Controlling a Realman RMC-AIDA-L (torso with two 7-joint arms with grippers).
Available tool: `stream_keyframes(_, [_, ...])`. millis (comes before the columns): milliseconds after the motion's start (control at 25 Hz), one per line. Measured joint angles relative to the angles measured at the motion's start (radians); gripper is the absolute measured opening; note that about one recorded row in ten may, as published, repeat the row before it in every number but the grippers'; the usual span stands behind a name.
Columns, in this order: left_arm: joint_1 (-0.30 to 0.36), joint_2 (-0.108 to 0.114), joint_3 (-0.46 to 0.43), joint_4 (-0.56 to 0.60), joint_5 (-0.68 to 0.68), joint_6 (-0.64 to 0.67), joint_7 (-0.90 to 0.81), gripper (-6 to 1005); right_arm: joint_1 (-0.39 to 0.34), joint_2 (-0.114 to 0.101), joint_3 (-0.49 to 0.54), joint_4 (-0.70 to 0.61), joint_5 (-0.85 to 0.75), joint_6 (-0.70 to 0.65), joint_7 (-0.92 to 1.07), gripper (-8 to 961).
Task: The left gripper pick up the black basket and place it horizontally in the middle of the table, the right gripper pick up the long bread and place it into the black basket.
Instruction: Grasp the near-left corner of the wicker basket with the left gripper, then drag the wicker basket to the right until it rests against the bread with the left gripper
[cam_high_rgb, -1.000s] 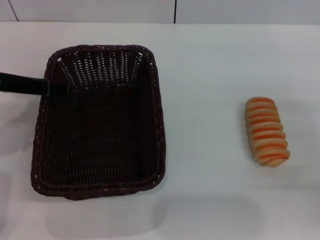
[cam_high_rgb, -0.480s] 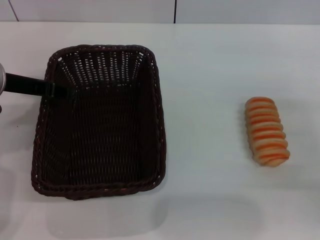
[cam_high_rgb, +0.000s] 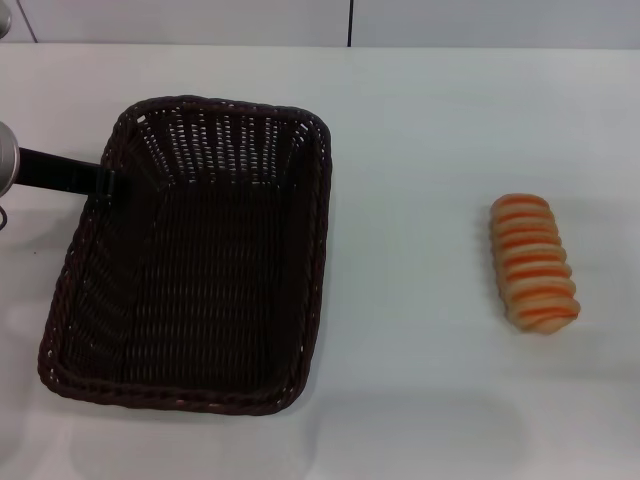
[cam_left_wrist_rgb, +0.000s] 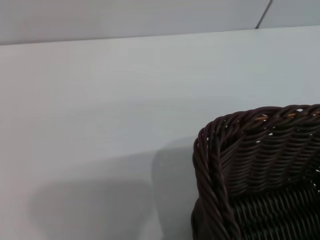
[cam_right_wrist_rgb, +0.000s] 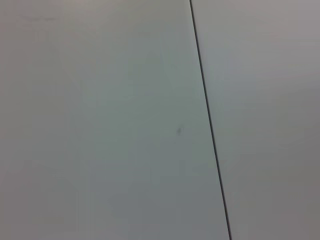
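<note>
White table (cam_high_rgb: 420, 120) is seen; black basket (cam_high_rgb: 190, 260) sits left of centre, skewed, its left rim clamped by left gripper (cam_high_rgb: 100, 180). Long bread (cam_high_rgb: 533, 262) lies well right. Rim slippage is risked if swung quickly.

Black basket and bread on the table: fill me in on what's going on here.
The left pincer reaches in from the robot's left and grips the left rim of the black basket, which sits on the left part of the white table, slightly skewed with its long side running away from the robot. It is empty. The long bread lies untouched on the table to the right, well apart from the basket. The right pincer is not in view.
</note>
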Motion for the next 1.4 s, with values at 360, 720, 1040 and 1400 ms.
stream_keyframes(360, [-0.027,0.003,0.000,-0.027,-0.009,-0.014,0.082,233,-0.011,0.000,0.012,0.000,0.000,-0.007,0.000,699])
stream_keyframes(720, [-0.160,0.005,-0.144,-0.052,-0.113,-0.134,0.267,210,-0.027,0.001,0.016,0.002,0.000,-0.009,0.000,699])
stream_keyframes(1040, [-0.337,0.019,-0.207,-0.082,-0.185,-0.291,0.422,198,-0.043,0.004,0.025,0.003,0.000,-0.009,0.001,699])
stream_keyframes(1400, [-0.453,0.040,-0.218,-0.044,-0.240,-0.403,0.530,205,-0.064,0.006,0.025,0.009,0.000,-0.012,0.002,699])
